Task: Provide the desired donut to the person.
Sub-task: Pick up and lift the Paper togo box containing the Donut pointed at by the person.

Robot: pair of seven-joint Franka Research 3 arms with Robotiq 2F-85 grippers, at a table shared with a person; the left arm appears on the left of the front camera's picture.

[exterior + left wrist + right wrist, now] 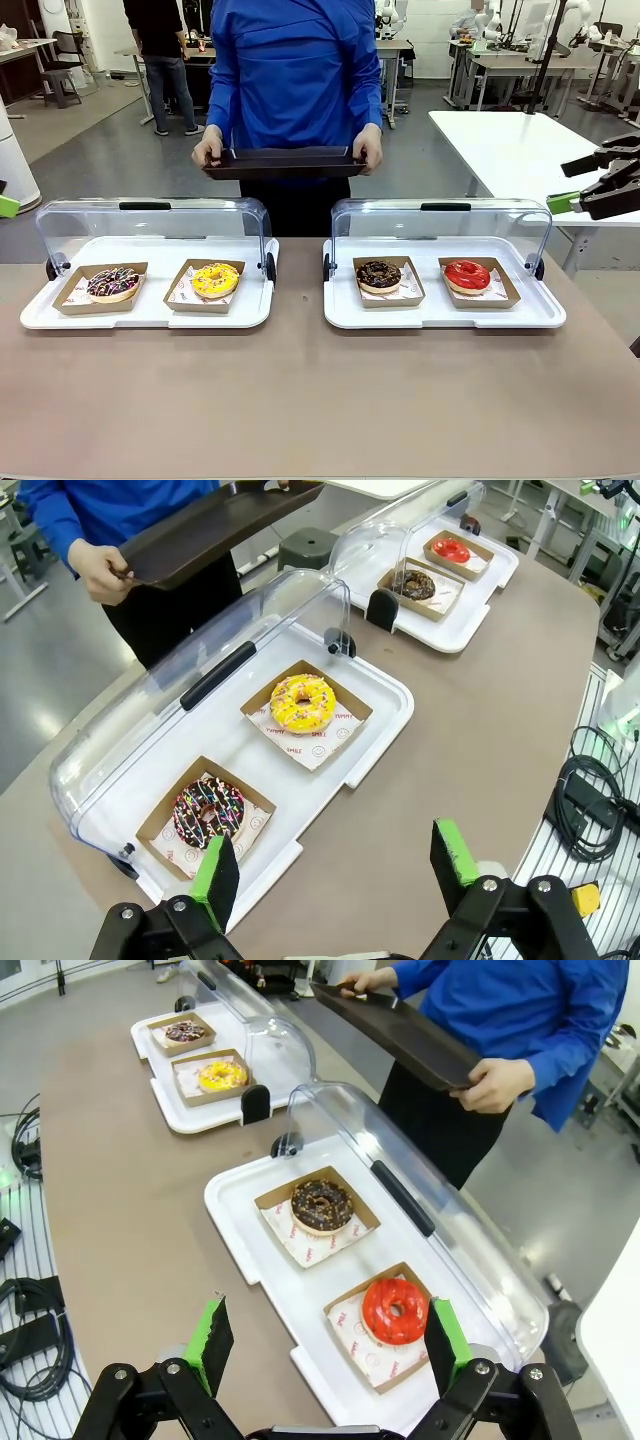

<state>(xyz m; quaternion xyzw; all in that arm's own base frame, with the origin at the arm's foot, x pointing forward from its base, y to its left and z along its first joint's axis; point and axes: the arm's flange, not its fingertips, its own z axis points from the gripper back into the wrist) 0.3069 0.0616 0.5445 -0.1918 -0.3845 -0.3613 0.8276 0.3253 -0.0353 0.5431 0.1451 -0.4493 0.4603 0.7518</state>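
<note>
Step in hand: awaiting selection. Four donuts rest on the surface (300, 390): sprinkled donut (113, 283) and yellow donut (215, 279) at 10 o'clock, chocolate donut (379, 274) and red donut (467, 274) at 2 o'clock. The person (295, 70) at 12 o'clock holds a dark tray (285, 162) (no pointing, so the desired donut is undetermined). Both the left hand (333, 858) and the right hand (325, 1332) are released, empty. Next move needs an indicated choice, then descent onto it. Wrist views show how wide each hand gapes; front view ranks all four donuts together.
</note>
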